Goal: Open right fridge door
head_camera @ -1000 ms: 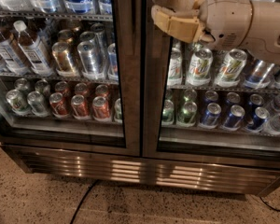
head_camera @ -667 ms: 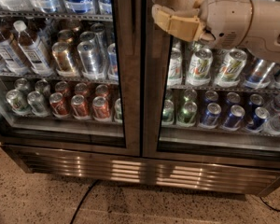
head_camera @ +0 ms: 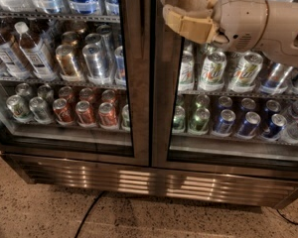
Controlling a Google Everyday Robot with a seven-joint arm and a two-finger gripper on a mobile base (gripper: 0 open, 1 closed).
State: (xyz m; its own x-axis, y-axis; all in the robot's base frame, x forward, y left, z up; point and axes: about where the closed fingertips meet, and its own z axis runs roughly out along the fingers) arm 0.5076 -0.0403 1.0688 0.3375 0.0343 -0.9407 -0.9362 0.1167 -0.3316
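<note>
The right fridge door (head_camera: 228, 83) is a tall glass door in a dark metal frame, and it stands closed. Behind its glass are green-and-white cans (head_camera: 212, 71) on the upper shelf and blue cans (head_camera: 222, 122) below. My gripper (head_camera: 165, 6) is at the top of the view, on a beige arm (head_camera: 268, 21) that reaches in from the right. Its tan fingers (head_camera: 186, 25) are closed, with the tips in front of the door's left frame strip (head_camera: 164, 83), next to the centre seam. It holds nothing.
The twin left door (head_camera: 64, 68) is closed and shows red and copper cans and white-capped bottles. A louvred metal grille (head_camera: 154, 180) runs along the fridge base. A black cable (head_camera: 92, 212) lies on the speckled floor at the front left.
</note>
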